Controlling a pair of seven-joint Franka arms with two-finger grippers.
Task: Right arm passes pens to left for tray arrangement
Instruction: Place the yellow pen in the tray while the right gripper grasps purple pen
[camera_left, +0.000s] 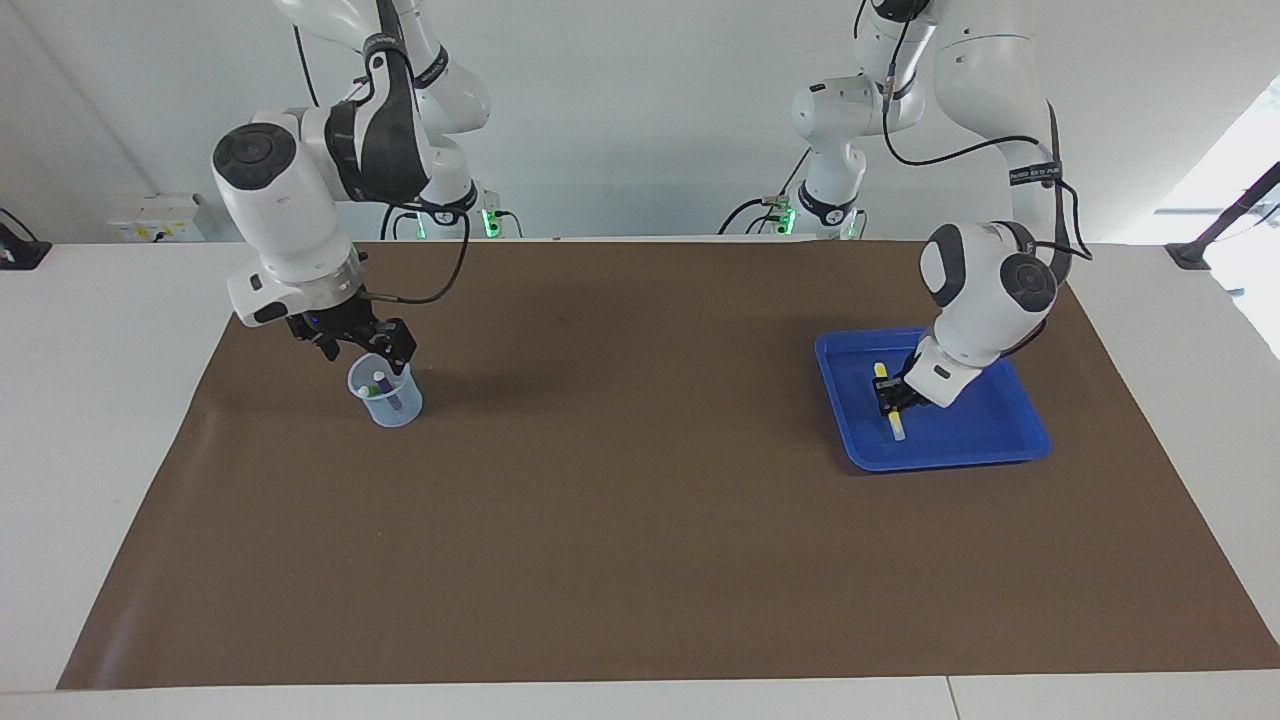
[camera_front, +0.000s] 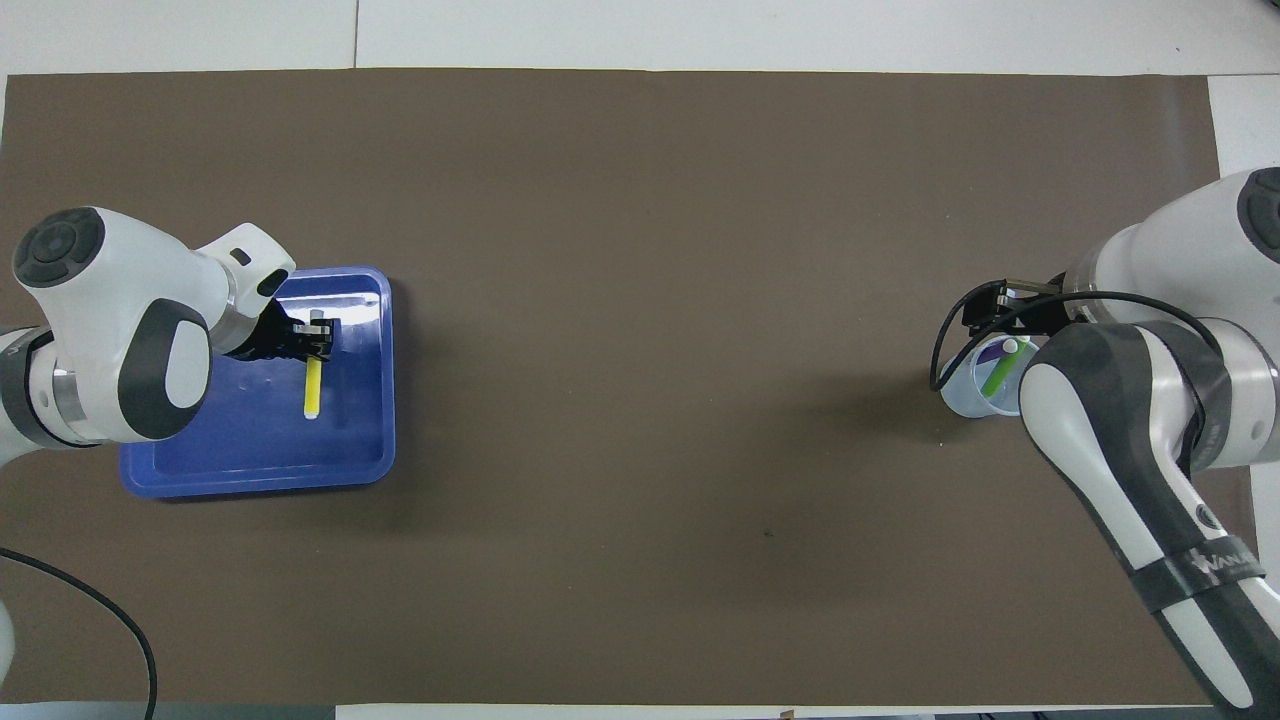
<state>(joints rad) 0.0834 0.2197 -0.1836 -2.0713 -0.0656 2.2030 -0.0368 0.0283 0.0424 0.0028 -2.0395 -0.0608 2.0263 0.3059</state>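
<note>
Blue plastic tray (camera_left: 1010, 425), shallow and round-cornered, at frame right: the left claw (camera_left: 889, 398) pinches the slim yellow pen (camera_left: 897, 427) down inside it. Upper left, the right claw (camera_left: 362, 345) hangs wide over the translucent cup (camera_left: 392, 405) (green and purple pens barely show).

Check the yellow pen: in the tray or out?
In. The yellow pen lies inside the blue tray, the left gripper shut on its end.

You see the surface (camera_left: 640, 560) from two high cameras. One looks across at the robots. One looks down from above them. Both show the whole brown mat (camera_front: 640, 200), turned halfway around.
</note>
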